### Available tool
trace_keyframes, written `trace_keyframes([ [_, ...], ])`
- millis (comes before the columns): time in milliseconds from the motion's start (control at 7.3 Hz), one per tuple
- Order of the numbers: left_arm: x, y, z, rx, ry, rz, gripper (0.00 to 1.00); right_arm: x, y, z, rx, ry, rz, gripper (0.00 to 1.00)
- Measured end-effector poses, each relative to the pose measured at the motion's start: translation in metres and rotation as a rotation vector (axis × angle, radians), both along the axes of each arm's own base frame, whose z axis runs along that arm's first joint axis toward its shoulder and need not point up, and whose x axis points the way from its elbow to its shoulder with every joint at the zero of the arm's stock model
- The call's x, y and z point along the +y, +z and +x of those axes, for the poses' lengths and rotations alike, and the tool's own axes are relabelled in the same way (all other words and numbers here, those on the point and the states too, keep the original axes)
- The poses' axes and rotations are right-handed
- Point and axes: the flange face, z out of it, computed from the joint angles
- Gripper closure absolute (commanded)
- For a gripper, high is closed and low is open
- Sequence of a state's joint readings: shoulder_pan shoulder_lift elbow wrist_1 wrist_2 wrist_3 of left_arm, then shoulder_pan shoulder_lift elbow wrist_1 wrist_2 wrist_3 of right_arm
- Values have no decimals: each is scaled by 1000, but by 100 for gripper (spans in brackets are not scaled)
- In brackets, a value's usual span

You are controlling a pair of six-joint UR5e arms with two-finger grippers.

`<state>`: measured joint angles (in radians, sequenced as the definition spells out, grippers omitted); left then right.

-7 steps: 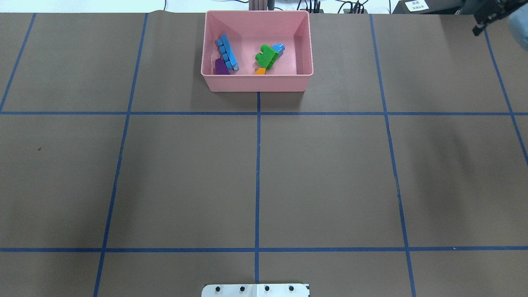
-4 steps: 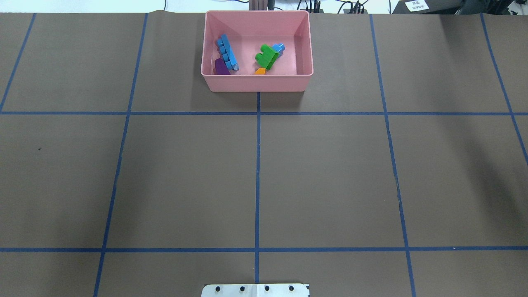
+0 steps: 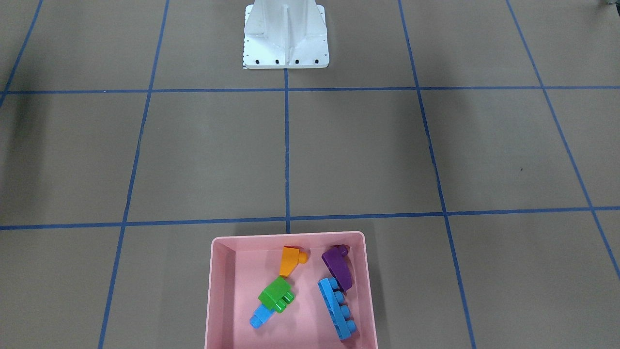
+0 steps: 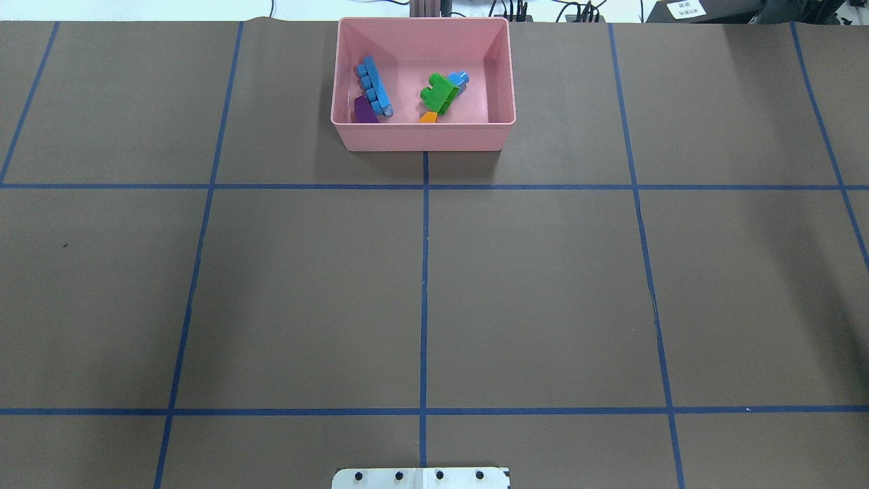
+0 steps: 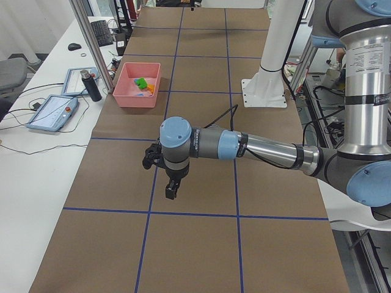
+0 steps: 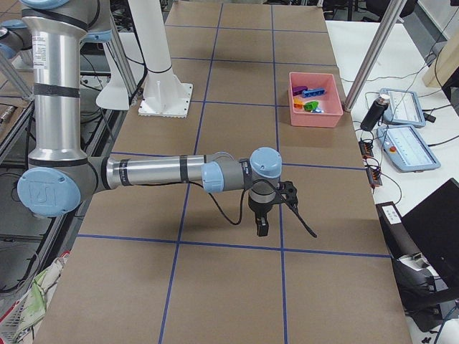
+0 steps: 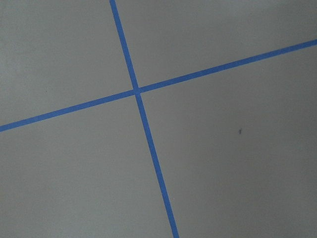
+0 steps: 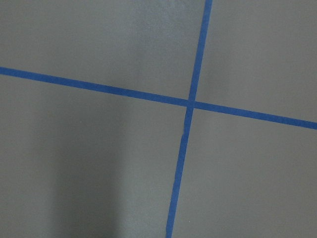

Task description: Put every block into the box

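Five are counted in the one pink box (image 3: 218, 291): orange block (image 3: 289, 261), purple block (image 3: 337, 265), green block (image 3: 276, 293), small light-blue block (image 3: 260, 317), long light-blue block (image 3: 336, 310). Of the two, left gripper (image 5: 171, 190) and right gripper (image 6: 262, 228), finger spread cannot be told.

Robotics lab: industrial arms (image 5: 263, 146) by white pedestal (image 3: 286, 36), blue tape grid (image 4: 424, 272) on paper-covered table (image 4: 543, 305), teach pendants (image 5: 52, 113) and keyboard (image 5: 101, 32) on side bench (image 5: 24, 183), well apart from left gripper (image 5: 171, 192) jaws.
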<state>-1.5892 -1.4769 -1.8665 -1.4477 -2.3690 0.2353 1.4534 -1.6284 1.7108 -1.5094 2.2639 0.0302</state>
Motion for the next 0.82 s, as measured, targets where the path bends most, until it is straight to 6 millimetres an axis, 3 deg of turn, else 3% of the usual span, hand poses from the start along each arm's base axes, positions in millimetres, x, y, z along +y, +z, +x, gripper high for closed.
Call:
trace_keyframes([
  [822,2,5,1,0,2,-5,0,-5,-8,-1,-4,-1,25,0],
])
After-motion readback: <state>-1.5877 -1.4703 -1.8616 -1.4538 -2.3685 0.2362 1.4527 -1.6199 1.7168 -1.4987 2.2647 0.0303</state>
